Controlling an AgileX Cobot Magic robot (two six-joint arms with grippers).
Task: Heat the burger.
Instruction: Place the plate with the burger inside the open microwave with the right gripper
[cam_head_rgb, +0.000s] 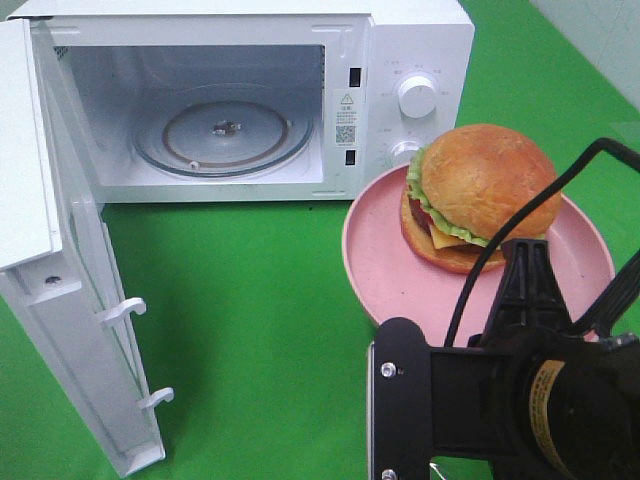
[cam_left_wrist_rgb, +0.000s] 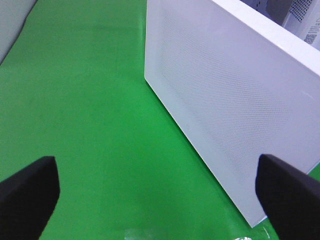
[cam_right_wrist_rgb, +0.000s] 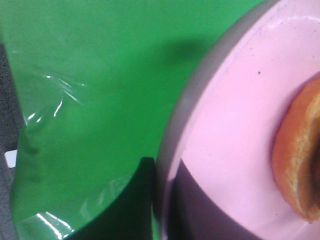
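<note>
The burger (cam_head_rgb: 485, 195), with a golden bun, lettuce frill and cheese, sits on a pink plate (cam_head_rgb: 380, 260) in front of the microwave's control panel, right of the open cavity. My right gripper (cam_head_rgb: 527, 255) is shut on the plate's near rim. In the right wrist view the right gripper (cam_right_wrist_rgb: 160, 200) pinches that rim, a dark finger (cam_right_wrist_rgb: 132, 205) lies under it, and the bun's edge (cam_right_wrist_rgb: 297, 165) shows. The plate casts a shadow on the cloth and looks raised. My left gripper (cam_left_wrist_rgb: 160, 197) stands wide open and holds nothing, facing the outside of the microwave door (cam_left_wrist_rgb: 225, 100).
The white microwave (cam_head_rgb: 400, 60) stands at the back with its door (cam_head_rgb: 70, 300) swung fully open to the left. A glass turntable (cam_head_rgb: 225, 135) lies inside the cavity. Green cloth (cam_head_rgb: 250, 300) covers the table between door and plate.
</note>
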